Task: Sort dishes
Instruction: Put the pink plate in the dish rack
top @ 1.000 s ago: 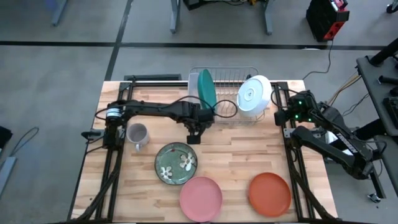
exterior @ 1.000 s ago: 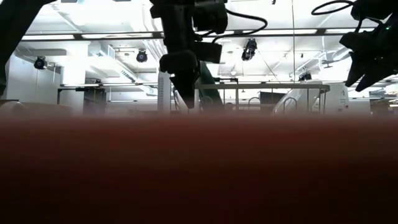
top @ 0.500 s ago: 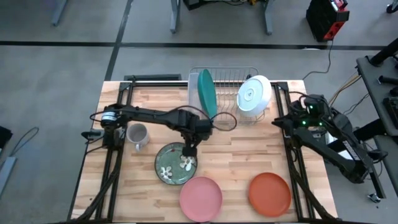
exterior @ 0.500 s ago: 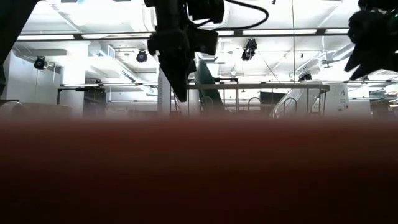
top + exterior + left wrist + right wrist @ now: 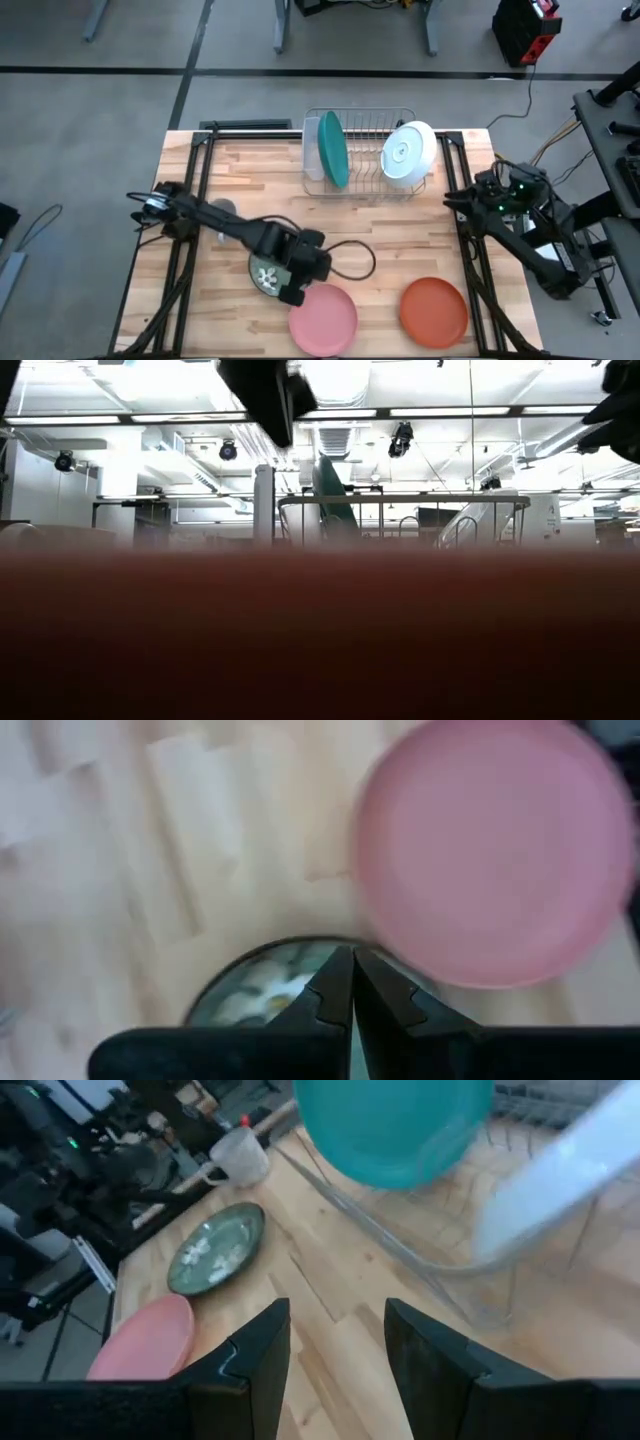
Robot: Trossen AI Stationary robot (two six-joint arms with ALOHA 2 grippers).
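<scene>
The teal plate (image 5: 333, 150) and the white bowl (image 5: 408, 155) stand on edge in the wire rack (image 5: 360, 125) at the far side. The dark green flowered plate (image 5: 263, 275), the pink plate (image 5: 323, 318) and the orange-red plate (image 5: 434, 311) lie flat near the front edge. My left gripper (image 5: 288, 292) hangs shut above the green plate's near-right rim (image 5: 260, 985), with the pink plate (image 5: 495, 850) just beyond it. My right gripper (image 5: 335, 1350) stands open at the table's right edge (image 5: 460, 195), holding nothing.
A small grey mug (image 5: 238, 1152) stands left of centre, mostly hidden under my left arm in the high view. Black frame rails (image 5: 190, 200) run along both sides of the table. Bare wood (image 5: 400, 240) lies between the rack and the front plates.
My left gripper has swung from beside the rack toward the table's near edge, and now stands over the green plate next to the pink plate. In the low view it has risen. My right arm has drawn back a little toward the right edge.
</scene>
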